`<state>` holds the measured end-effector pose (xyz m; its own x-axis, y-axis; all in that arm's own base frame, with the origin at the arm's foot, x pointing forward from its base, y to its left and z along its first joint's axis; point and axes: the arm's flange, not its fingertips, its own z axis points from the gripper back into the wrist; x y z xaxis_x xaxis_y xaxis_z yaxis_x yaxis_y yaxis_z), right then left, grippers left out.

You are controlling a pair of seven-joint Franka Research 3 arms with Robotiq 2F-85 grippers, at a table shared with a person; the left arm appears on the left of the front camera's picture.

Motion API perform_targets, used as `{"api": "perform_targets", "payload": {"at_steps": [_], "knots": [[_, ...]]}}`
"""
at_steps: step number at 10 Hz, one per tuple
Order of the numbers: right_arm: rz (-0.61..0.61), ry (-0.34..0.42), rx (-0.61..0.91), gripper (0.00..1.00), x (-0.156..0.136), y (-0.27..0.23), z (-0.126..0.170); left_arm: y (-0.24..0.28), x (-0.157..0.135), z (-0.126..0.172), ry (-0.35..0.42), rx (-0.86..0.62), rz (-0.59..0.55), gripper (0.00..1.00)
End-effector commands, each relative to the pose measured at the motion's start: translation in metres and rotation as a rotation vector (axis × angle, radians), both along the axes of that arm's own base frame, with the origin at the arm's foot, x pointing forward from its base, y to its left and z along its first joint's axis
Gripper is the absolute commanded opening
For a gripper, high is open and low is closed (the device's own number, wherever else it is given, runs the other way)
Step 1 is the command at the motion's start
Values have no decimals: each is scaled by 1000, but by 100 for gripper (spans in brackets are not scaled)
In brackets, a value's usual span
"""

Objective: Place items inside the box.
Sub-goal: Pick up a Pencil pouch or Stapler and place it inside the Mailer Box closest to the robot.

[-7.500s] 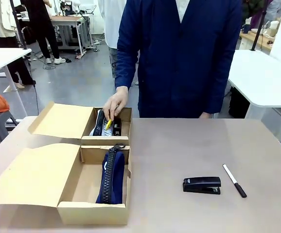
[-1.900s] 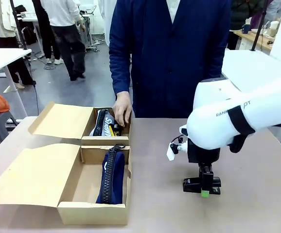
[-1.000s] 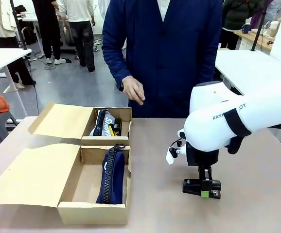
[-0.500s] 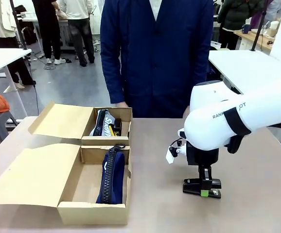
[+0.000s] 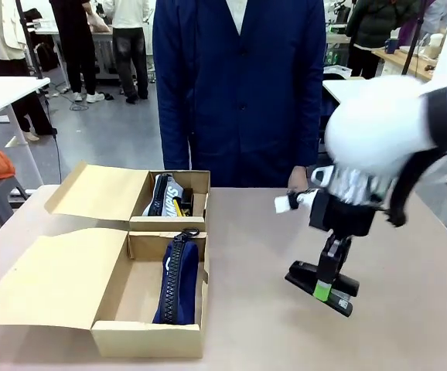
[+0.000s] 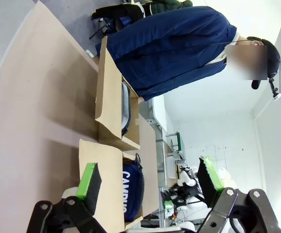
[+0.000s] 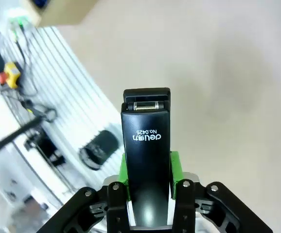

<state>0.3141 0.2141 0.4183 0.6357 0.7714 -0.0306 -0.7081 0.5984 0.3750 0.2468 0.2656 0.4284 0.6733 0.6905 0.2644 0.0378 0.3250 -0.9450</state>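
We see the black stapler (image 5: 299, 273) clamped between the green pads of the right gripper (image 5: 322, 290), tilted over the bare table (image 5: 254, 232), well to the right of the two open cardboard boxes. The near box (image 5: 150, 338) holds a navy pouch (image 5: 177, 280), and the far box (image 5: 169, 223) holds another pouch (image 5: 162, 197) with a yellow-black knife (image 5: 175, 207) beside it. In its wrist view we find the left gripper (image 6: 149, 177) spread wide with nothing between its fingers.

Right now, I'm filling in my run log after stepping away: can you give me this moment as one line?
right gripper shut on stapler | stapler tilted over table | left gripper open, empty | near box holds navy pouch
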Motion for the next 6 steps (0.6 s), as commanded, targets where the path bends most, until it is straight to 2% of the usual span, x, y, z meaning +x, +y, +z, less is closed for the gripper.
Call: {"api": "perform_targets", "payload": {"at_steps": [1, 2, 3, 4, 5, 6], "knots": [[-113, -16, -90, 0, -52, 13, 16, 0, 0, 1, -32, -4, 2, 100], [-103, -72, -141, 0, -48, 3, 15, 0, 0, 1, -32, -4, 2, 100], [-74, -13, -30, 0, -28, 3, 22, 0, 0, 1, -32, -4, 2, 100], [-74, -13, -30, 0, -28, 3, 22, 0, 0, 1, -32, -4, 2, 100], [-105, -45, -69, 36, -51, 4, 29, 0, 0, 1, -32, -4, 2, 100], [-14, -99, -86, 36, -48, 43, 37, 0, 0, 1, -32, -4, 2, 100]]}}
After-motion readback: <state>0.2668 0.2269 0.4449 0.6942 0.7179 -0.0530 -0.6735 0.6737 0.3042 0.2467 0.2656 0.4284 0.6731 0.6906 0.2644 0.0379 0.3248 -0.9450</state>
